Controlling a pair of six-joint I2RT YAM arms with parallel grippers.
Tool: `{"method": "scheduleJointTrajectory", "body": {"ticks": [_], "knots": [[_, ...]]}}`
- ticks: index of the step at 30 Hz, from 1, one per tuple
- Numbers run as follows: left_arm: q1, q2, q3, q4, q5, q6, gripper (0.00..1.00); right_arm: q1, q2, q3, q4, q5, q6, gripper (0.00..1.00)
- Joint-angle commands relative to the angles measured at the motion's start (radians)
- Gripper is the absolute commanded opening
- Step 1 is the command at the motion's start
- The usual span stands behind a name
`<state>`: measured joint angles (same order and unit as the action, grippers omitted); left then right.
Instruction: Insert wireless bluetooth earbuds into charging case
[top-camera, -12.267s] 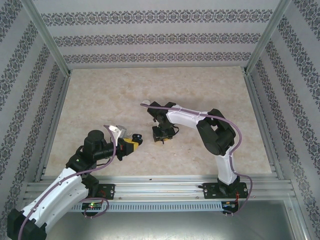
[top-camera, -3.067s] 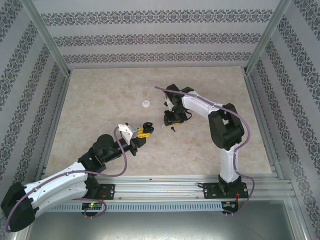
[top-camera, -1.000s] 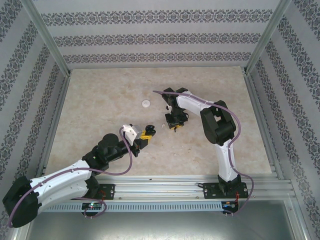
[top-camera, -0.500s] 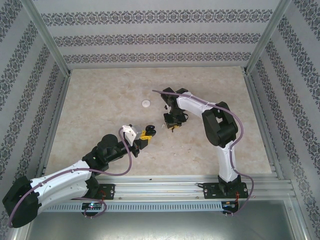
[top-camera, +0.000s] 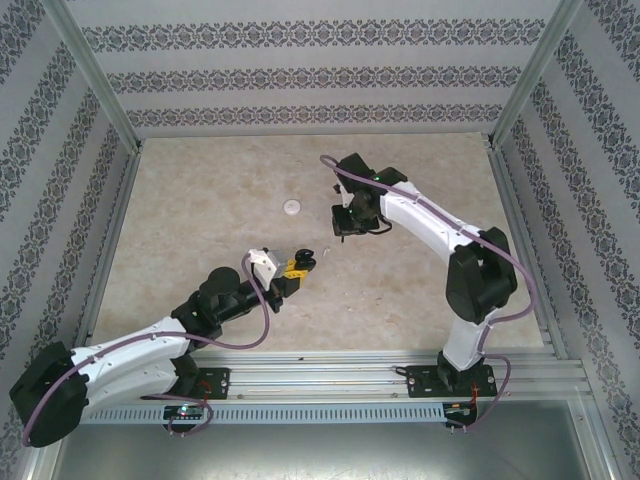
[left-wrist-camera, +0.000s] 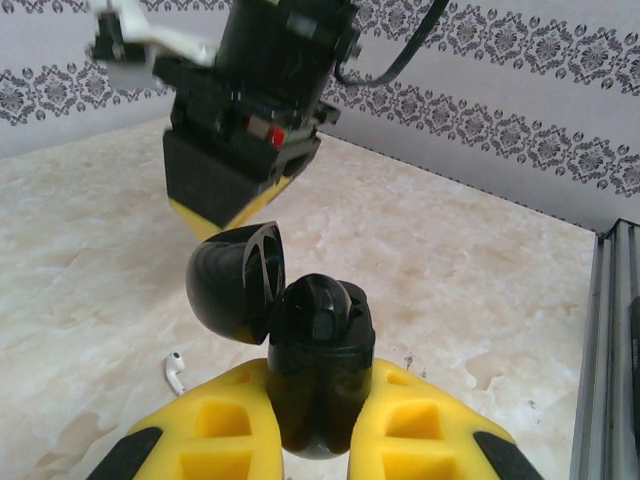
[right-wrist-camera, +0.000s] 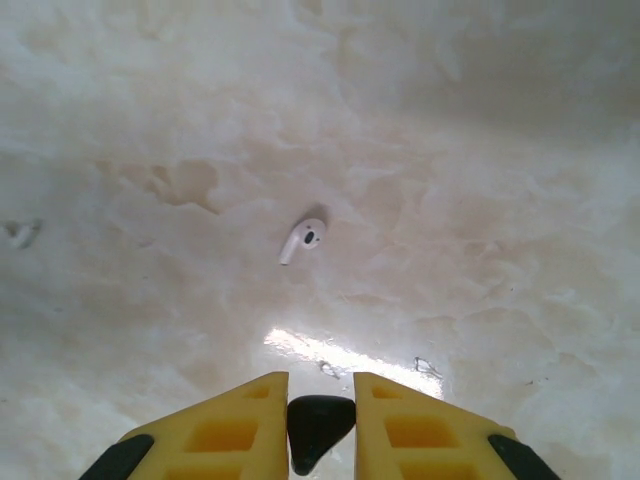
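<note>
Earbuds show here as tiny, smooth, curved pieces. A black earbud (right-wrist-camera: 320, 425), glossy and rounded, is pinched between the yellow ribbed fingers of the right gripper (right-wrist-camera: 320, 385), whose jaws are nearly together around it. A white earbud (right-wrist-camera: 303, 240), with a short stem and a bulbous head, lies loose on the table (top-camera: 200, 200) just ahead of those fingers.

The charging case (left-wrist-camera: 320, 340) is a shiny black plastic shell with a rounded body. Its domed lid (left-wrist-camera: 232, 290) is hinged open and tipped to one side. The left gripper (left-wrist-camera: 320, 385) has its jaws clamped on the lower half of the case and holds it upright above the table. In the left wrist view the right gripper hangs just above and behind the open lid, not touching it.

A small round white disc (top-camera: 291, 207) sits on the table, well apart from both grippers. The tabletop is pale beige with a mottled, marble-like pattern and a slight sheen. Walls (top-camera: 320, 75) with grey damask stripes enclose it inside an aluminium frame (top-camera: 95, 75).
</note>
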<state>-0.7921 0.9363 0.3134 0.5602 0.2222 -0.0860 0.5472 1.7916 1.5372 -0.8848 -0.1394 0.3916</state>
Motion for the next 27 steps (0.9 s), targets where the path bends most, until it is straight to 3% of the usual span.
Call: {"method": "scheduleJointTrajectory", "body": {"ticks": [1,13,27], "knots": [[-0.013,0.04,0.053,0.092,0.034,0.021,0.0,0.014,-0.079,-0.009,0.002,-0.005,0.023,0.19],[-0.012,0.19,0.114,0.192,0.045,-0.023,0.0,0.026,-0.266,-0.039,0.007,-0.008,0.029,0.19],[-0.012,0.185,0.133,0.194,0.032,0.005,0.0,0.029,-0.357,0.001,0.002,-0.058,0.046,0.17]]}}
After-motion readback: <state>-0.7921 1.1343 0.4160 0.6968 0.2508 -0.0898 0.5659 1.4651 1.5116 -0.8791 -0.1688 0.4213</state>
